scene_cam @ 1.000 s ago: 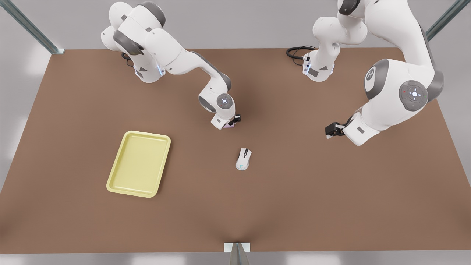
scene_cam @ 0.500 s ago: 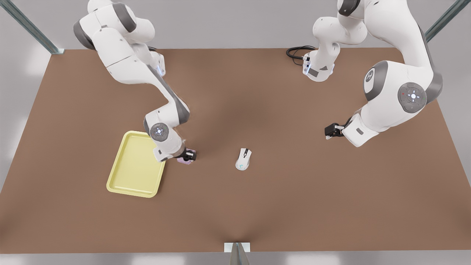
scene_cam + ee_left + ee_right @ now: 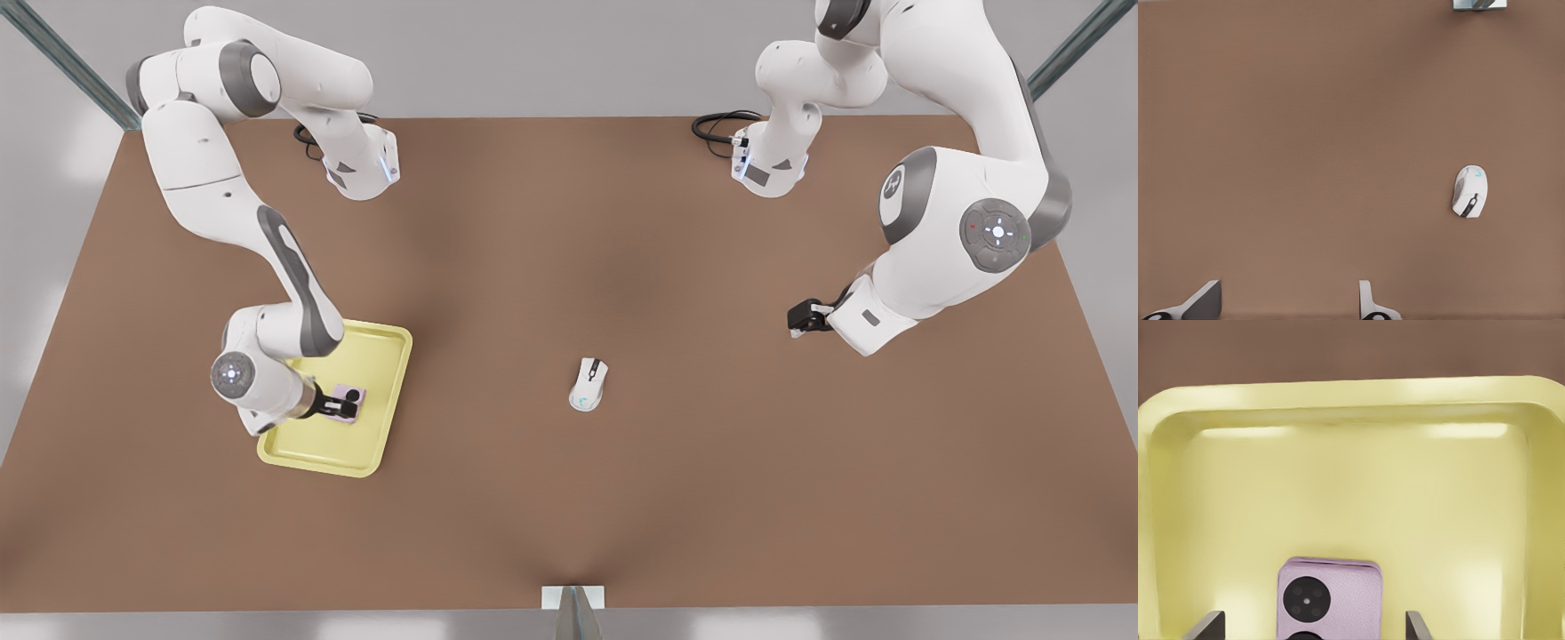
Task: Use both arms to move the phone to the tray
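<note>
Phone [image 3: 1330,599] sits inside the tray [image 3: 293,449], camera circles up, between the right end effector [image 3: 348,406] fingers [image 3: 1210,625], which are spread wide with visible gaps either side, so not gripping. Tray lies on the counter [image 3: 622,498] at the front view's left. Mouse [image 3: 588,385] mid-counter. Left end effector [image 3: 797,320] waits open over bare counter at the front view's right, well apart.
</note>
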Motion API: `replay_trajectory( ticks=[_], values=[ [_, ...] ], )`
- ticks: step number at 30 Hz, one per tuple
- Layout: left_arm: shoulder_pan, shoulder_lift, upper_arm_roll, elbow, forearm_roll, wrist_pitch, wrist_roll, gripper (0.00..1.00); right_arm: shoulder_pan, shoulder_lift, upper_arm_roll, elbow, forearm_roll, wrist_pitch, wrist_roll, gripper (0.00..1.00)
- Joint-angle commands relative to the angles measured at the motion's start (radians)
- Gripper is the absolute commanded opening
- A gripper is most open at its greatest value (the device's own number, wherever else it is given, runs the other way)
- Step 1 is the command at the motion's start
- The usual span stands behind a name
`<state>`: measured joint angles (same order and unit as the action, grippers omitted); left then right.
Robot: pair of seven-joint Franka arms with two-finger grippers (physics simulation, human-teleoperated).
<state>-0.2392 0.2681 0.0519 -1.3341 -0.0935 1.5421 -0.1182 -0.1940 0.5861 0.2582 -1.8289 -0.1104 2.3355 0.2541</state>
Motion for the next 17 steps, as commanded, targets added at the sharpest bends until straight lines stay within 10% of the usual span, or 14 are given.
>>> replay_trajectory(
  ticks=[1, 6, 8, 17],
  values=[
    [0.000, -0.001, 0.000, 0.001, 0.006, 0.000, -0.003, 1.00, 0.004, -0.009, 0.003, 0.017, 0.001, -0.013, -0.388, 1.00],
    [0.000, -0.001, 0.000, 0.001, 0.008, 0.000, -0.003, 1.00, 0.076, -0.371, -0.011, 0.373, 0.034, -0.765, -0.234, 1.00],
    [0.000, 0.002, -0.001, 0.001, 0.005, 0.000, -0.006, 1.00, 0.248, -0.408, -0.264, 0.353, 0.098, -0.795, -0.243, 1.00],
    [0.000, 0.002, -0.001, 0.004, 0.049, -0.008, -0.003, 1.00, 0.323, -0.416, -0.254, 0.350, 0.117, -0.834, -0.248, 1.00]
  ],
)
